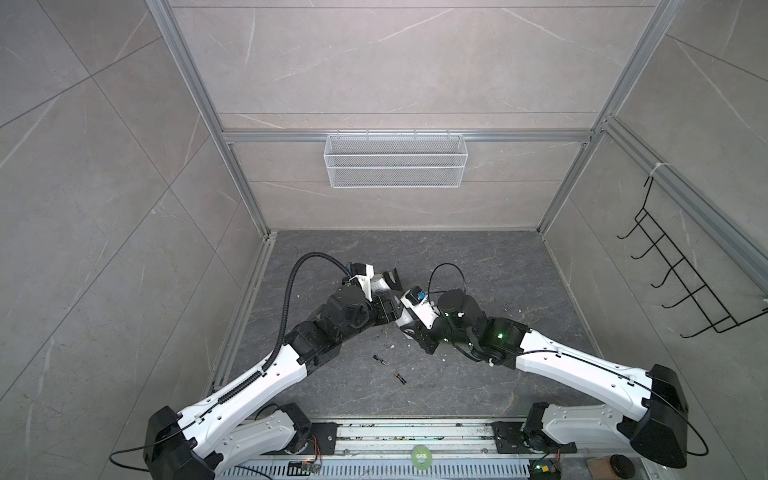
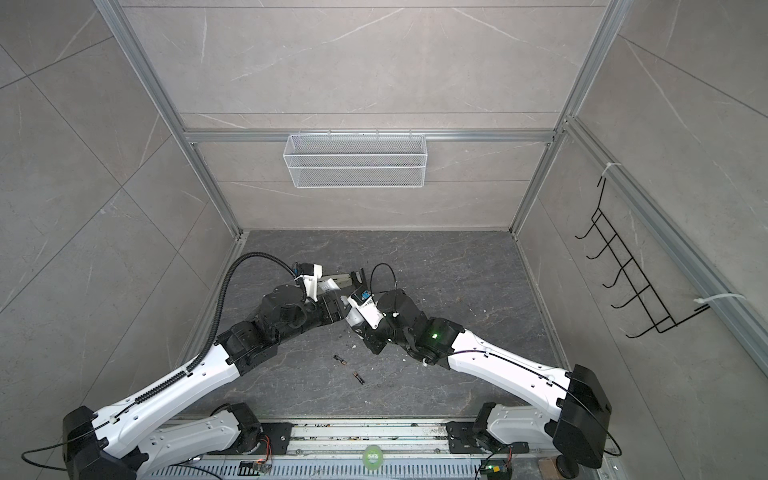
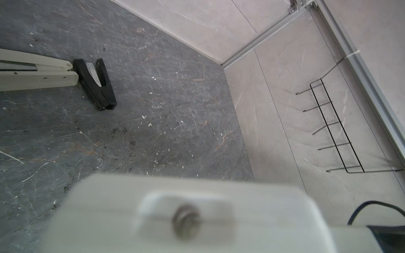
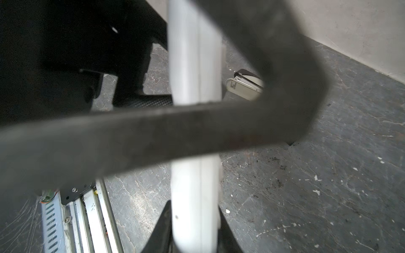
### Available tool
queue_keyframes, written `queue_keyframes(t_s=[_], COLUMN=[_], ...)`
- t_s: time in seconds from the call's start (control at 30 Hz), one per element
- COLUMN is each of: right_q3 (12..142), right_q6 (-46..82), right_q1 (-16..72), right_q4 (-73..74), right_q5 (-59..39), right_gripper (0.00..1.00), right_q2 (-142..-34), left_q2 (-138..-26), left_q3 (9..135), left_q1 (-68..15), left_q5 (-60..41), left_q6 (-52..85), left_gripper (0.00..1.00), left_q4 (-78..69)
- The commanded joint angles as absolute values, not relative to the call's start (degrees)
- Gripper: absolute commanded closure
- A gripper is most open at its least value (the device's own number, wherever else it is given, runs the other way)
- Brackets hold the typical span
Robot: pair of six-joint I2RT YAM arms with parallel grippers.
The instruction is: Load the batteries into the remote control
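The remote control (image 4: 195, 197) is pinched edge-on in the right jaws; the left jaws are open. Both batteries (image 1: 380, 360) lie well apart from it, unloaded; passing the remote control between the hands is judged next.

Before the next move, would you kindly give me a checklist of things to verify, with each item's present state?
1. Remote control gripped by the right hand: ok, it is held on edge between the fingers.
2. Left hand clear of the remote control: cannot tell, it is blurred and partly hidden.
3. Battery compartment open: cannot tell, only the remote's edge shows.
4. Batteries free to pick: ok, the left battery and right battery lie loose and apart on the table.
5. Stapler out of the way: ok, it lies on the table, apart from the remote.
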State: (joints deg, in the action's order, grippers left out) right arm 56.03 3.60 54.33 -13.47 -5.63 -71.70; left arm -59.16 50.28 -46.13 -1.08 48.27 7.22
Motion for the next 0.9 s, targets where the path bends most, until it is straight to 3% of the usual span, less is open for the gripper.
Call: queue_keyframes(t_s=[0.0, 0.37, 0.7, 0.8, 0.87], right_q3=[55.38, 54.75, 55.02, 55.19, 55.41], right_q6=[3.20, 8.02, 13.48, 13.80, 13.98], right_q1=[54.50, 50.65, 50.54, 50.54, 50.54], right_q4=[-13.43, -14.76, -10.99, -10.65, -10.41], right_q5=[-7.67, -25.99, -37.98, -39.73, -40.71], right_gripper=[1.00, 1.00, 1.00, 1.00, 1.00], right_q2=[-68.65, -59.17, -55.78, -55.11, -55.17], left_q2=[-57.00, -42.54, -43.46, -43.76, -43.86], left_q3=[52.21, 46.23, 48.30, 48.34, 48.16], left_q1=[-46.01, -45.97, -46.01, -46.04, -45.97], left_q5=[-6.08, -19.38, -30.34, -31.70, -32.66], left_q6=[42.25, 30.63, 27.71, 28.02, 28.40], left_gripper=[0.00, 0.00, 0.01, 0.04, 0.11], left_q4=[4.00, -3.46, -9.13, -10.96, -12.52])
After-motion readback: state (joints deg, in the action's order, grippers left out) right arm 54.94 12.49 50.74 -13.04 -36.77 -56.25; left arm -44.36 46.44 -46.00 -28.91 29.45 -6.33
